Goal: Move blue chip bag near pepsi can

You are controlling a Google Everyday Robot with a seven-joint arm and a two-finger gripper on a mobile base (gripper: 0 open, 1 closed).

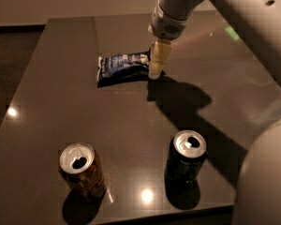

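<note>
The blue chip bag lies flat on the dark table in the far middle. It is crinkled dark-blue foil with white lettering. The pepsi can stands upright near the front edge, right of centre, dark navy with a silver open top. My gripper hangs down from the arm at the bag's right end, its tan fingers right against the bag's edge, low over the table.
A brown-orange can with a silver top stands at the front left. My arm crosses the upper right and a large pale part of the robot fills the lower right corner. The arm's shadow falls between bag and pepsi can.
</note>
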